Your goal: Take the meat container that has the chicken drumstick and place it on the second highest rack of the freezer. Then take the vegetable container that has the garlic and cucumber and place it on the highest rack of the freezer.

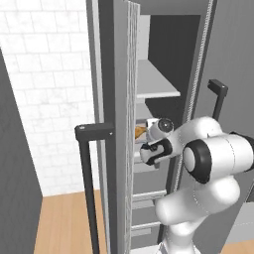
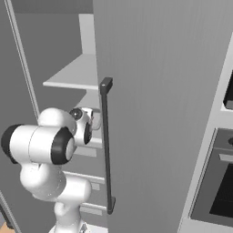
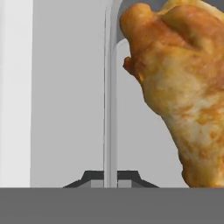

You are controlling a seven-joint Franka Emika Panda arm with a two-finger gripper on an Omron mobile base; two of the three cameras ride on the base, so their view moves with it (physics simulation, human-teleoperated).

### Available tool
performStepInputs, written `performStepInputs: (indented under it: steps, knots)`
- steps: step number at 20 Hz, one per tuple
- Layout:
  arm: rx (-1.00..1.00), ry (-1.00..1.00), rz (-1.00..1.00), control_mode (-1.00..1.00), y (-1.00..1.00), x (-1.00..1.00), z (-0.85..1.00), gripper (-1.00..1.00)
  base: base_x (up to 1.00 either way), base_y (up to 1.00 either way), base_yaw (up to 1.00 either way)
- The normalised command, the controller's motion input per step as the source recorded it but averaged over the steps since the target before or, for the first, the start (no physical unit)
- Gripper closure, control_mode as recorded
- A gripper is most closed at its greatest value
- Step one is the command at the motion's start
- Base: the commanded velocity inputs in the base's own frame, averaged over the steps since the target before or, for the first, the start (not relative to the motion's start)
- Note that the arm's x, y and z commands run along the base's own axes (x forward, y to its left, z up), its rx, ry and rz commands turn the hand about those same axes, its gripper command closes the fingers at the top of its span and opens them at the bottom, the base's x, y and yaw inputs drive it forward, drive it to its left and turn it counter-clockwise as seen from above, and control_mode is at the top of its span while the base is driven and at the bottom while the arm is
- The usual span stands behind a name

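Observation:
My gripper (image 3: 111, 178) is shut on the thin upright rim of the meat container (image 3: 110, 87). The golden-brown chicken drumstick (image 3: 183, 87) lies inside it, right of the rim. In the left base view the hand (image 1: 155, 147) reaches into the open freezer (image 1: 163, 44), and a bit of the drumstick (image 1: 140, 131) peeks past the door edge. The load hangs below the highest rack (image 1: 156, 82), at about the level of the second shelf (image 2: 91, 142). The gripper (image 2: 96, 120) is partly hidden by the arm. The vegetable container is out of view.
The freezer door (image 1: 115, 124) stands open on the left, with its black bar handle (image 1: 87, 173). A neighbouring grey door (image 2: 159, 113) with a black handle (image 2: 106, 145) stands close on the right. Drawers (image 1: 146, 208) sit lower down. An oven (image 2: 218, 182) is at the far right.

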Motion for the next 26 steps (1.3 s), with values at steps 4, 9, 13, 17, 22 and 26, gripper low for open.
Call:
performStepInputs:
  steps: [4,9,13,17,22,26]
  knots:
    - [0.00,0.00,0.00,-1.00,0.00,0.40,-0.46,1.00,0.00,0.00,0.00]
    - [0.00,-0.03,0.00,-1.00,0.00,0.57,-0.17,1.00,0.00,0.00,0.00]
    - [0.00,-0.03,0.00,-1.00,0.00,0.54,-0.12,1.00,0.00,0.00,0.00]
    - [0.00,-0.03,0.00,-1.00,0.00,0.34,-0.10,1.00,0.00,0.00,0.00]
    - [0.00,-0.03,0.00,-1.00,0.02,0.19,-0.35,1.00,0.00,0.00,0.00]
    - [0.00,-0.05,0.00,-1.00,0.01,0.01,-0.59,1.00,0.00,0.00,0.00]
